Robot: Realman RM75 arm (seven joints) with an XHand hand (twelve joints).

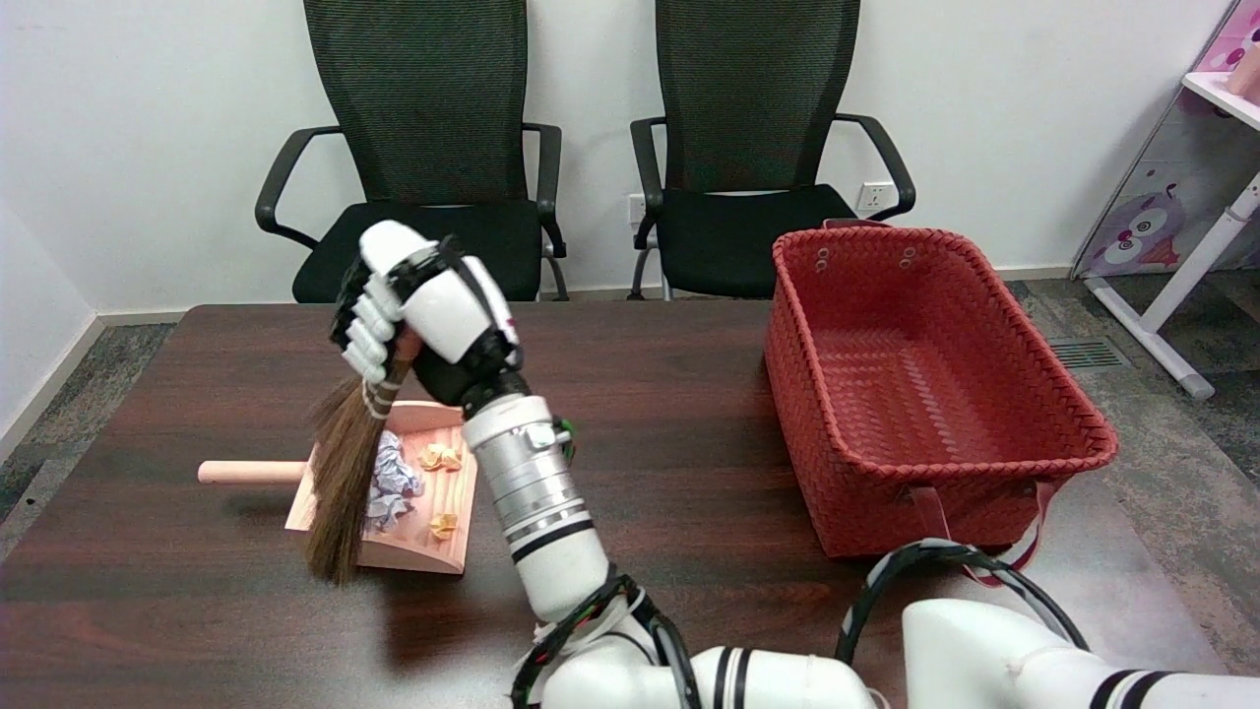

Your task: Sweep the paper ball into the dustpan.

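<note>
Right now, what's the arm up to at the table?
The right hand grips a small brown broom, bristles hanging over the left side of the wooden dustpan. A crumpled white paper ball already lies in the pan, along with two small orange scraps. So the sweep looks done, though the broom is not yet put down. A red woven basket stands to the right, untouched.

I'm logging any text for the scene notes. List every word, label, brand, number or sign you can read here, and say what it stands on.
None: no word, number or brand can be read.
The panel at the far right bears a cartoon owl picture, no letters.
The wall socket shows no marking that can be made out.
The right hand, the broom, the dustpan, the paper ball and the red basket bear no visible label.
</note>
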